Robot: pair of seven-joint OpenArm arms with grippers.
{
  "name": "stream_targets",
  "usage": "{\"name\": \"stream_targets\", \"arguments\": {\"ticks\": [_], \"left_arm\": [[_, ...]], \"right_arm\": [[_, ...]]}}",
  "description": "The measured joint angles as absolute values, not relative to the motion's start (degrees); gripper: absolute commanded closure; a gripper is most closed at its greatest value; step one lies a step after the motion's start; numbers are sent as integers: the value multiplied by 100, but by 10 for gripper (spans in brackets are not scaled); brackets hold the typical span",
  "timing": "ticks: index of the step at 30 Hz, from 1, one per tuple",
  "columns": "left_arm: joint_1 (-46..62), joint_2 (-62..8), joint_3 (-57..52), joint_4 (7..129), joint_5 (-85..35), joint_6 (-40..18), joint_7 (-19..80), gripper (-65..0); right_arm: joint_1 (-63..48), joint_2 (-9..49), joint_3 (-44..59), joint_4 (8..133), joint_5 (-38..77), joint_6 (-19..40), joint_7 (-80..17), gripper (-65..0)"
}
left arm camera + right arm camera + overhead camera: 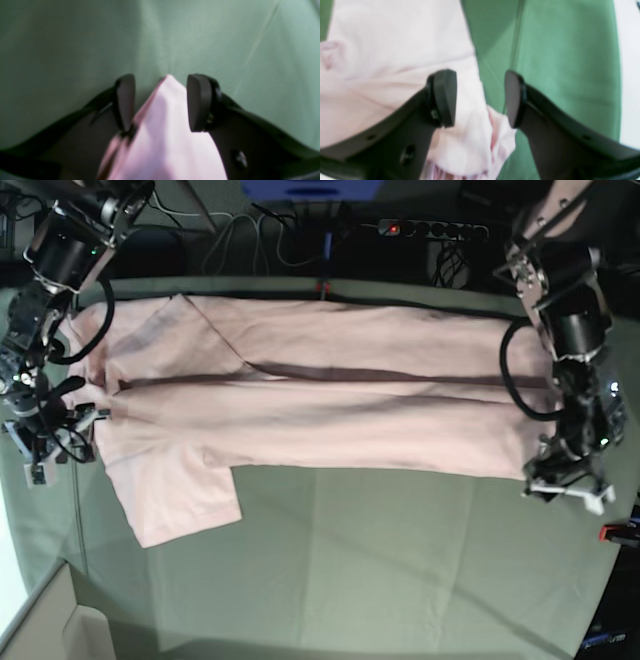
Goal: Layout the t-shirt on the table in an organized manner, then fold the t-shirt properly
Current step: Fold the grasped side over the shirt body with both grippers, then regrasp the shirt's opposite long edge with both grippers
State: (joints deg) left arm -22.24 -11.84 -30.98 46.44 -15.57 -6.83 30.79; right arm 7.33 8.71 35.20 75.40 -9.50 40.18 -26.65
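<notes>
Pink t-shirt [330, 390] spread across grey-green table [400, 570]

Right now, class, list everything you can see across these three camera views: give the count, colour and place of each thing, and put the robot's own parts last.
t-shirt: one, pale pink, spread lengthwise across the far half of the table, one sleeve reaching toward the near side.
table: one, covered in creased grey-green cloth, under everything.
power strip: one, black with a red light, beyond the table's far edge.
hard object: one, off-white, near corner of the base view.
red clamp: one, at the table's edge near the left arm.
left claw: one, black, open, a shirt corner between its fingers.
right claw: one, black, open, over the shirt's edge.
</notes>
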Motion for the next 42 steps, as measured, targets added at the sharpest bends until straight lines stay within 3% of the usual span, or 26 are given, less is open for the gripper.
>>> {"name": "stream_targets", "arguments": {"ticks": [6,16,31,39,42], "left_arm": [[-2434,-1131,-2163,3435,-1103,-709,1479,-325],[-2303,-1240,-2051,3420,-1144,-751,1358,-325],[-2307,-1256,-2018,3393,-1094,-729,1354,-319],[-2211,-1302,-2051,3385,-1116,-731,1280,-12],[-2171,-1295,-2053,3430,-1170,-729,1267,-7]], "right_arm": [[738,840,3533,7537,-969,4023,-2895,-310],[891,849,3529,7500,-963,4023,-2880,-313],[1415,972,3509,6392,-985,4023,-2871,-314],[2086,1334,3474,4998,-969,4010,-2836,-314],[2137,1363,3459,4644,-982,4005,-2825,-315]]}}
